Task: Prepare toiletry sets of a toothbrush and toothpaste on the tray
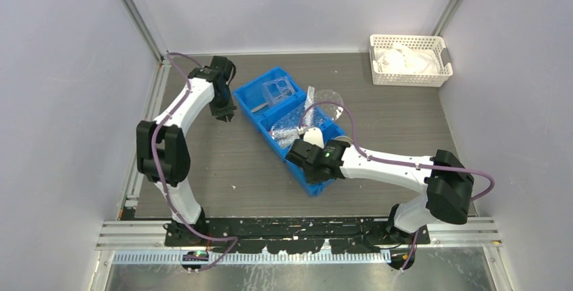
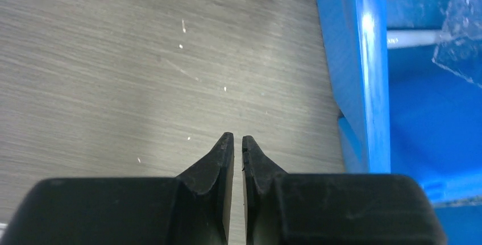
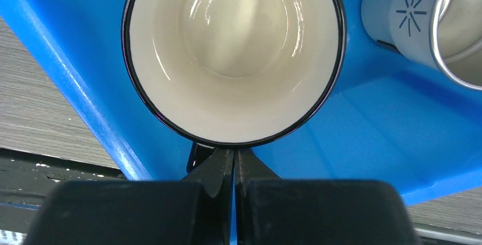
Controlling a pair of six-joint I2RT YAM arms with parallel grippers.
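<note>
Toiletry sets (image 1: 289, 129) lie heaped in their clear wrappers in the middle compartment of the blue bin (image 1: 257, 80), which sits at a slant on the bench (image 1: 223, 163). The tray (image 1: 278, 90) rests in the bin's far compartment, next door to the packets and separated from them by a divider. Just left of the bin's far end, the left hand (image 1: 223, 113) hangs over bare bench beside the blue outer wall. Its jaws are all but closed, with only a thin slit between the tips, and nothing is in them. Over the bin's near compartment, the right hand (image 3: 234, 153) points down with its jaws pressed together. Its tips are right at the black rim of a white cup (image 3: 233, 57), and whether they pinch any part of it I cannot tell. A grey metal cup (image 3: 423, 23) stands beside the white one in the same compartment. Just right of the bin lies a clear plastic piece (image 1: 329, 97), and well to the right of the bin, at the far edge, stands a white lattice basket (image 1: 409, 77).
</note>
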